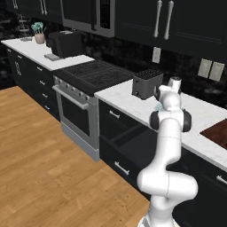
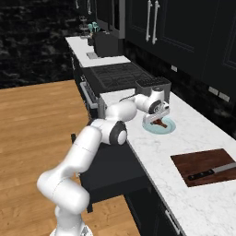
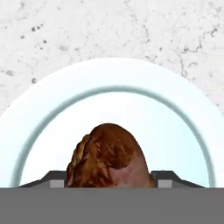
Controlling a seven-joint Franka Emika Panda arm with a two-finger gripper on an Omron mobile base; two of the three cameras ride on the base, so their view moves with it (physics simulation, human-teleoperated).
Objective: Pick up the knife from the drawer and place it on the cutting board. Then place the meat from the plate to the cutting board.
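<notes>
Meat [image 3: 109,157] sat between our fingertips [image 3: 56,178] on the pale blue plate [image 3: 175,127]; whether our hand [image 2: 159,120] had clenched on it we could not tell. The plate rested on the white marble tabletop [image 2: 193,124] just beside the toaster [image 2: 154,86]. Further along lay the cutting board [image 2: 203,162], the knife [image 2: 213,171] already lying across its near edge. Below the tabletop, the drawer [image 1: 133,141] stood pulled open.

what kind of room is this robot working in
A rendered home kitchen, most likely: a stove with an oven below is set into black cabinets, a toaster stands on the white marble counter, and a cutting board lies further along.
</notes>
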